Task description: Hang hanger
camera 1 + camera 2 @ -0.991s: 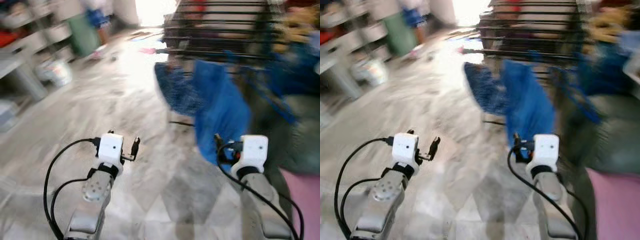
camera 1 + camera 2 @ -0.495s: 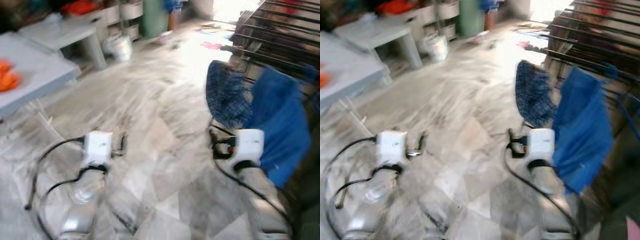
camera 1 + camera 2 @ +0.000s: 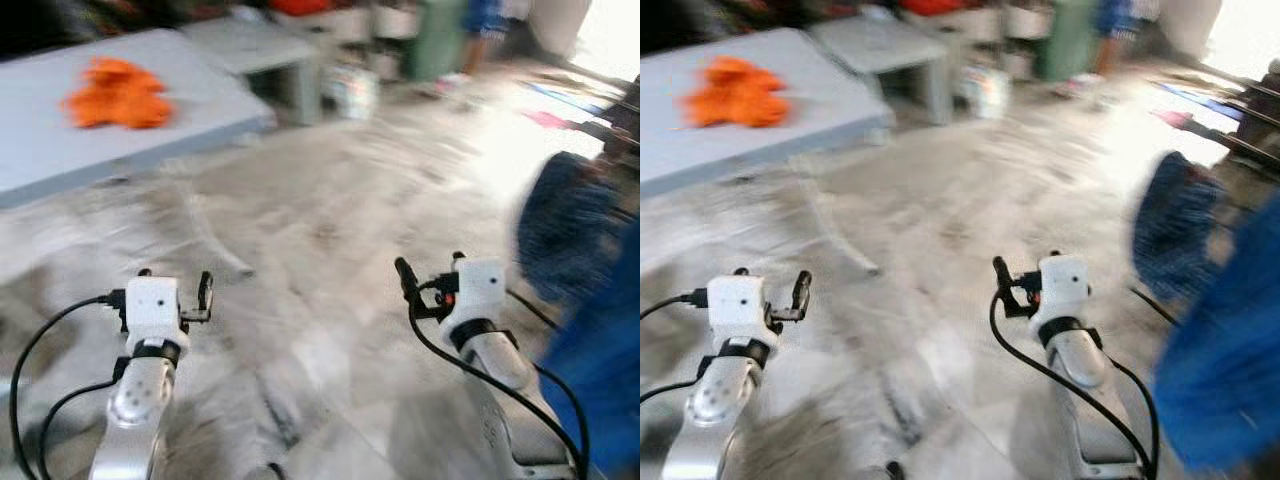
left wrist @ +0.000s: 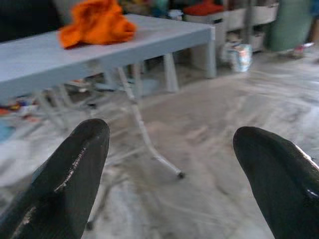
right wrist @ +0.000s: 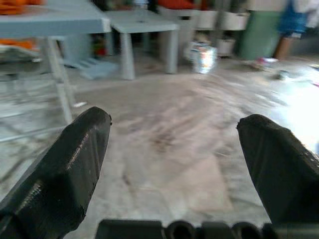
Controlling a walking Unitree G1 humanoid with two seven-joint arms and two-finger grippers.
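Search or approach step is judged to be in hand; nothing has been picked up yet. Left gripper is held out over the floor with fingers spread wide, empty. Right gripper is likewise wide apart and empty.

No hanger can be made out, so its place cannot be told; views are blurred. Ahead of the left gripper and well apart, a pale grey table is seen, flat-topped, on thin white metal legs, with a crumpled orange cloth lying on it. Beside the right gripper, on its outer side, soft blue fabric is draped, dark patterned cloth just beyond.

Floor is smooth marbled stone, grey-white.

Next move, as judged: hanger must be located first, then approached with open fingers.
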